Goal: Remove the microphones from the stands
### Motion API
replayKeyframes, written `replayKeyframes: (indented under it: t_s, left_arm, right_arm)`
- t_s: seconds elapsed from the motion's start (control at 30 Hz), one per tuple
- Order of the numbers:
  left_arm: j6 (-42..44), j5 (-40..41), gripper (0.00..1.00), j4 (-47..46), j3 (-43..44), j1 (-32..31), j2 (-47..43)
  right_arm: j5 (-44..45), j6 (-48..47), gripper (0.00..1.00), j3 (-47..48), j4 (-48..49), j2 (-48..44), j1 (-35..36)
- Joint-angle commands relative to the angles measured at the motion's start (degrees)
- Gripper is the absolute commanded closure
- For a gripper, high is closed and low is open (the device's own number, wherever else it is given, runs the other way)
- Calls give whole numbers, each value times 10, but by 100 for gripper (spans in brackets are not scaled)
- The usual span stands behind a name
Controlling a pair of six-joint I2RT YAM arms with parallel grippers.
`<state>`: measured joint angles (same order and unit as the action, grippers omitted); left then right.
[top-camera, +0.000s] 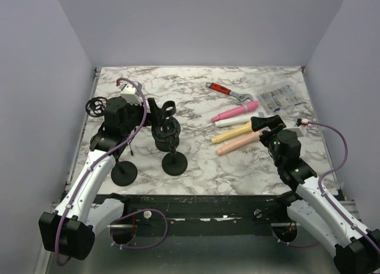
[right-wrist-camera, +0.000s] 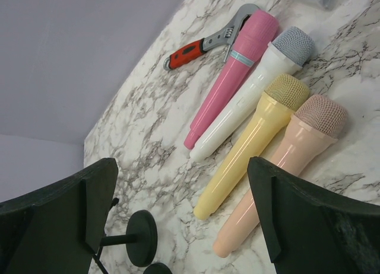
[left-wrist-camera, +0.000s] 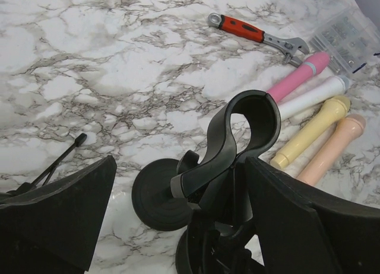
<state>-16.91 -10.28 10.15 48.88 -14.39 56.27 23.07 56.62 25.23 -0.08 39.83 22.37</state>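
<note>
The left arm (top-camera: 89,173) rises from its base at the near left, elbow bent, forearm reaching forward and inward, wrist turned toward the right. The left gripper (top-camera: 155,110) has its jaws spread wide; its two dark fingers (left-wrist-camera: 59,214) sit at opposite edges of the wrist view. The right arm (top-camera: 309,188) extends from the near right, forward and inward. The right gripper (top-camera: 266,122) points ahead and leftward, its jaws likewise wide apart and closed on nothing.

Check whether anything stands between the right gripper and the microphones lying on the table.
Nothing visible does. The open right gripper hangs near the peach microphone; the wrench lies farther away.
</note>
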Motion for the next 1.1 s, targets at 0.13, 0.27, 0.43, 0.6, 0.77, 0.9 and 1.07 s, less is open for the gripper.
replayKeyframes:
  t_s: [0.13, 0.27, 0.43, 0.6, 0.77, 0.9, 1.07]
  left_arm:
    - [32, -64, 2, 116, 59, -3, 30]
    - [64, -99, 3, 138, 95, -3, 70]
    - [117, -100, 11, 196, 147, -3, 130]
    - [122, -69, 25, 191, 157, -2, 136]
    - [134, -53, 46, 198, 181, 1, 143]
    - [138, -44, 54, 198, 194, 7, 147]
    - [138, -31, 62, 170, 200, 9, 148]
  right_arm:
    - [-12, -32, 0, 3, -5, 7, -3]
    - [-20, -32, 0, 1, 12, 12, -4]
    - [-23, -34, 0, 0, 12, 14, -3]
    - [-15, -41, 0, -1, 10, 8, -3]
    - [-10, -46, 0, -1, 10, 6, -3]
    - [-10, -48, 0, -2, 10, 6, -3]
    - [-7, -48, 0, -4, 10, 6, -3]
